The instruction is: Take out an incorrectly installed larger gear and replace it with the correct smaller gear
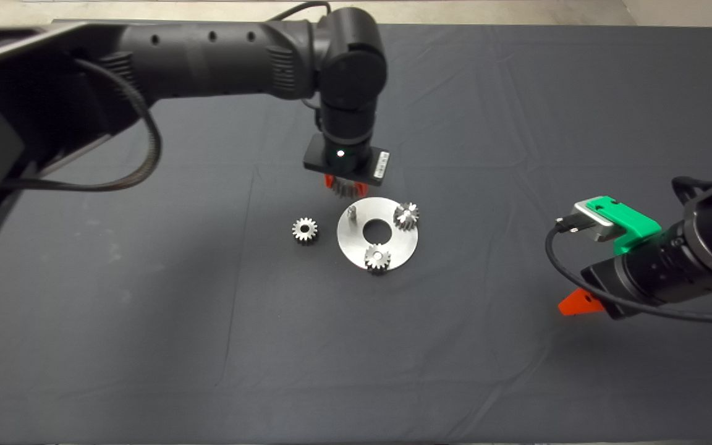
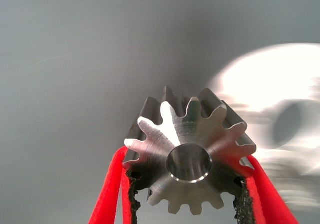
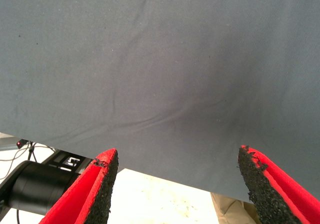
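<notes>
**A:** So your left claw (image 2: 189, 194) has the larger gear (image 2: 189, 151) pinched between its pads (image 2: 133, 189), one on each side of the teeth. From above, the claw (image 1: 345, 184) hangs near the middle of the desk (image 1: 146, 346), right over the far rim of the round silver plate (image 1: 356, 250), and you can barely see the gear (image 1: 345, 186) poking out under the wrist.

**B:** And the plate itself?

**A:** Two small gears sit on it, one (image 1: 406, 215) toward the right edge of the desk, one (image 1: 377, 256) toward the near edge. There's also a bare pin (image 1: 351, 214) sticking up on the plate's left side, close under your claw.

**B:** Where's the smaller gear then?

**A:** The smaller gear (image 1: 305, 230) is flat on the mat just beside the plate, on the side toward the desk's left edge, not touching it.

**B:** Right arm?

**A:** Your right claw (image 3: 175, 184) is parked by the right edge of the desk, fingers spread wide, holding nothing. The overhead view only shows one red finger (image 1: 575, 303) of it.
</notes>
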Robot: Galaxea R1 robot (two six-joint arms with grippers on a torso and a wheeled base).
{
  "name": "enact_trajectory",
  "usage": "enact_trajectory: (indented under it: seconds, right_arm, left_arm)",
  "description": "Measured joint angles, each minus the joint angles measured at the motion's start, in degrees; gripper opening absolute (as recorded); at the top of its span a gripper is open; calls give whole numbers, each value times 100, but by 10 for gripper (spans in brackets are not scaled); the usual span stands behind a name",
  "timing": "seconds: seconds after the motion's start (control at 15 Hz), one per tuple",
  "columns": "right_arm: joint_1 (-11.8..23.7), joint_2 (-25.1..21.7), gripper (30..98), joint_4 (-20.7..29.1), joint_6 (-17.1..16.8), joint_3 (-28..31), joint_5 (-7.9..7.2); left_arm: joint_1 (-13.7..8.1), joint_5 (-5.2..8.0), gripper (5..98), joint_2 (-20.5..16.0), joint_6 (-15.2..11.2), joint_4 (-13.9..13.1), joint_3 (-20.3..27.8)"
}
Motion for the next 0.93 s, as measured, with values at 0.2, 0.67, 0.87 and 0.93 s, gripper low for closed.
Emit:
enact_trajectory:
  seconds: [0.2, 0.67, 0.87, 0.93]
  right_arm:
    - [0, 0, 636, 0, 0, 0, -6]
    - [0, 94, 636, 0, 0, -9, -10]
    - [2, 159, 636, 0, 0, -11, 6]
    - [2, 156, 636, 0, 0, -11, 0]
  left_arm:
    - [0, 134, 311, -1471, -269, 96, 654]
    - [291, 118, 311, -2793, -930, 254, 2451]
    - [592, 162, 313, -2752, -1397, 569, 2600]
    - [634, 172, 313, -2662, -1473, 687, 2600]
